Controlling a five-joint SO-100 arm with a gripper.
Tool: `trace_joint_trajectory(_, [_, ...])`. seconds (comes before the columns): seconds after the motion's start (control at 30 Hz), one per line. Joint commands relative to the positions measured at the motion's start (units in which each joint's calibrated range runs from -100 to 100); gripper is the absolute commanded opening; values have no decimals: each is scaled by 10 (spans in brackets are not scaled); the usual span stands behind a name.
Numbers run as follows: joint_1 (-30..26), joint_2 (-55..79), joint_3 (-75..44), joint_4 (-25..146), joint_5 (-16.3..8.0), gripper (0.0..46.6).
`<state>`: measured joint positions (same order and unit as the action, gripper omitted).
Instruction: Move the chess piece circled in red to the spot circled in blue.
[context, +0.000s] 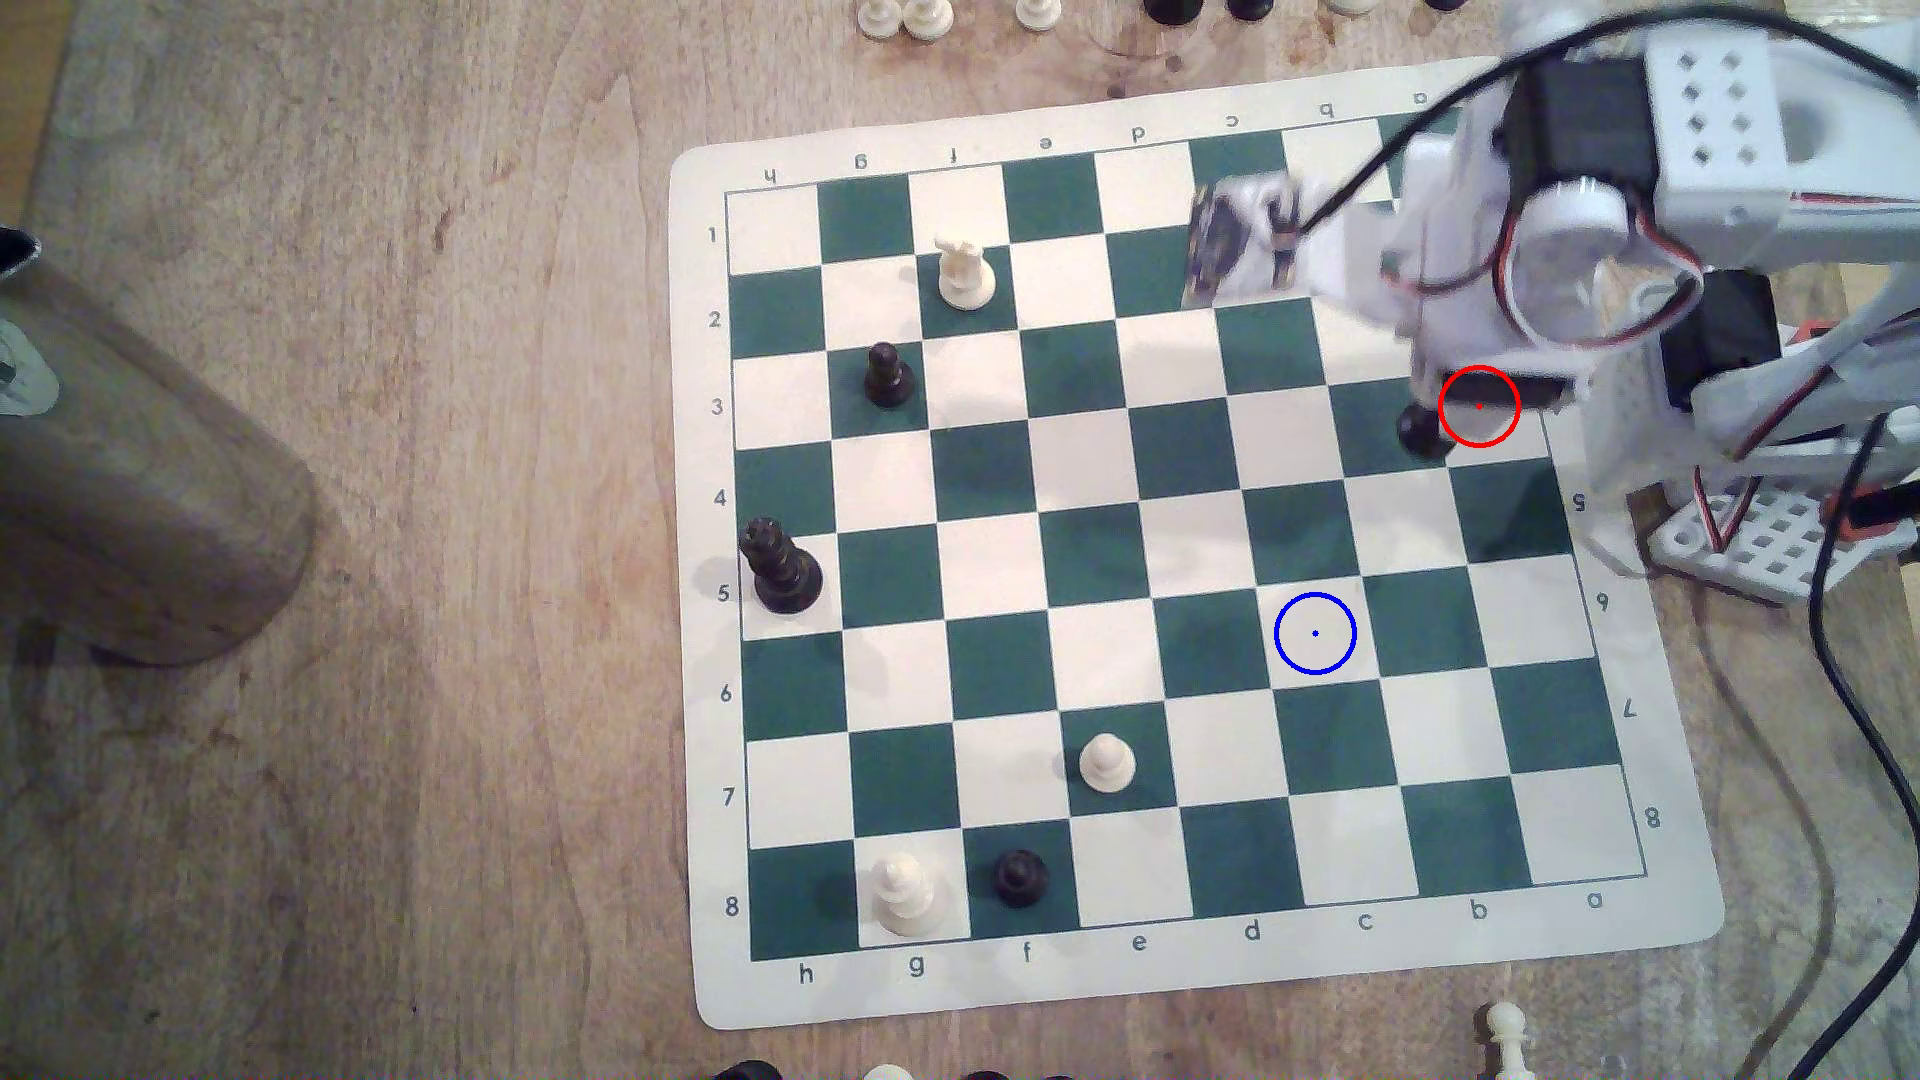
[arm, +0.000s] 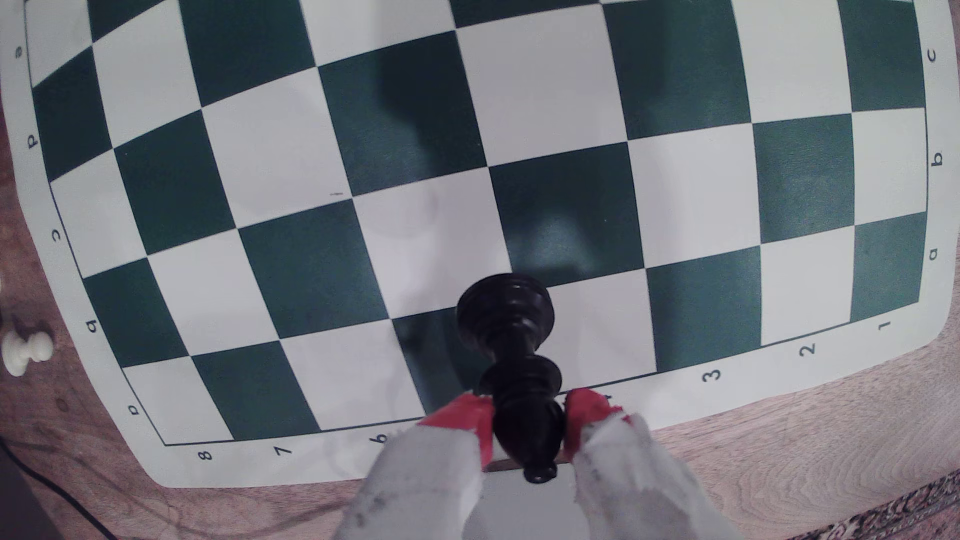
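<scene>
The chess piece circled in red (arm: 506, 316) is a glossy black piece with a round base and a knob head. My gripper (arm: 530, 415) is shut on its upper body, one red-tipped finger (arm: 462, 420) on each side. In the exterior view the piece (context: 1421, 431) sits at the board's right edge, just left of the red ring, under my gripper (context: 1439, 400) and white arm. I cannot tell whether its base touches the board. The spot circled in blue (context: 1315, 633) is a bare cream square nearer the front.
Standing on the board (context: 1039, 987) are a white piece (context: 964, 272), a black pawn (context: 888, 376), a tall black piece (context: 779, 566), a white pawn (context: 1107, 763), and a white (context: 904, 891) and black piece (context: 1020, 878) in front. A metal cylinder (context: 135, 467) lies left. Cables (context: 1849, 675) hang right.
</scene>
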<state>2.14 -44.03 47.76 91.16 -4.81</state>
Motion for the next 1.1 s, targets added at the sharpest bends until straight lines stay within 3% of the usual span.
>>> trace_joint_trajectory(0.0, [-49, 26, -48, -43, -21, 2])
trace_joint_trajectory(0.57, [-169, 204, -153, -102, -67, 2])
trace_joint_trajectory(1.07, [-191, 298, -208, -108, -73, 2])
